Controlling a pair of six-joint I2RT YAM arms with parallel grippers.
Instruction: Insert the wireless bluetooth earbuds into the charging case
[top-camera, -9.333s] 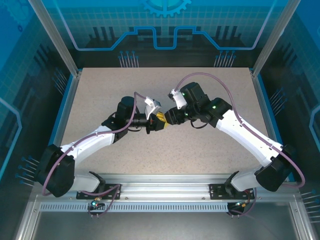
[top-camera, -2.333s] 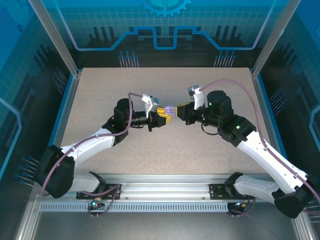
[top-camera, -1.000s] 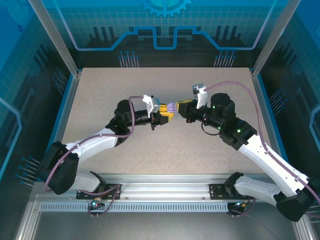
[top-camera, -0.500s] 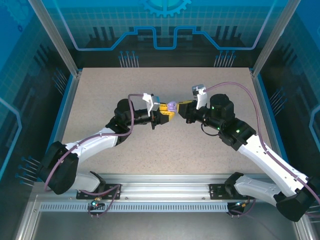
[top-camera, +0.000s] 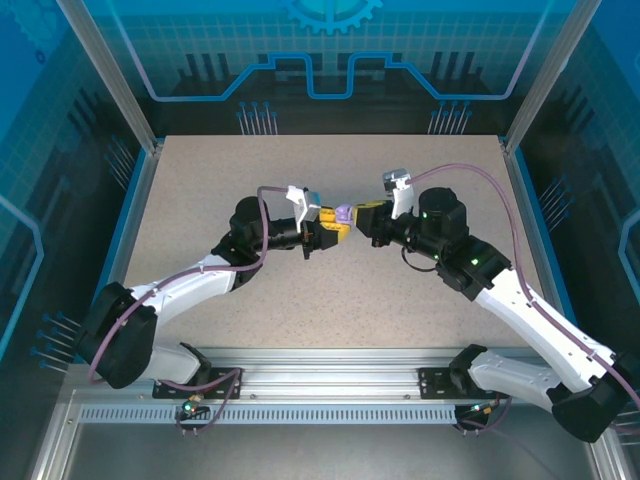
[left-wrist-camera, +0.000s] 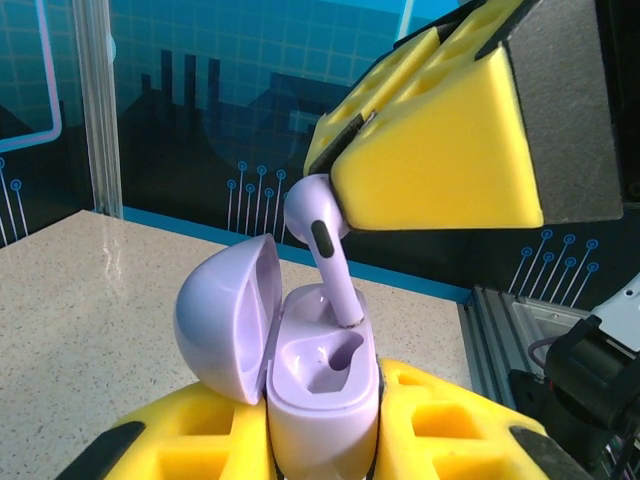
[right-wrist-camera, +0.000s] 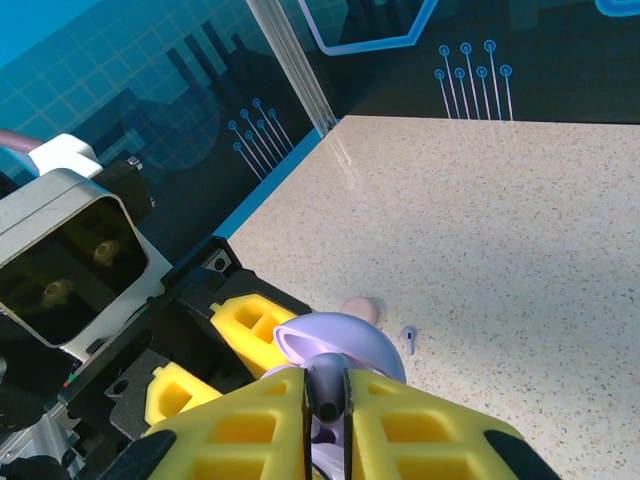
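My left gripper is shut on a lilac charging case and holds it upright above the table, its lid swung open to the left. My right gripper is shut on a lilac earbud, pinching its head between yellow fingers. The earbud's stem points down, its tip at the case's far slot; the near slot is empty. Another lilac earbud lies loose on the table. In the top view the two grippers meet at the case mid-table.
A pale pink rounded thing rests on the speckled table beside the loose earbud, partly hidden behind the lilac lid. Blue-lit walls and aluminium posts enclose the table.
Over the last second both grippers have stayed almost still, shut on case and earbud. The right gripper has shifted very slightly left toward the case.
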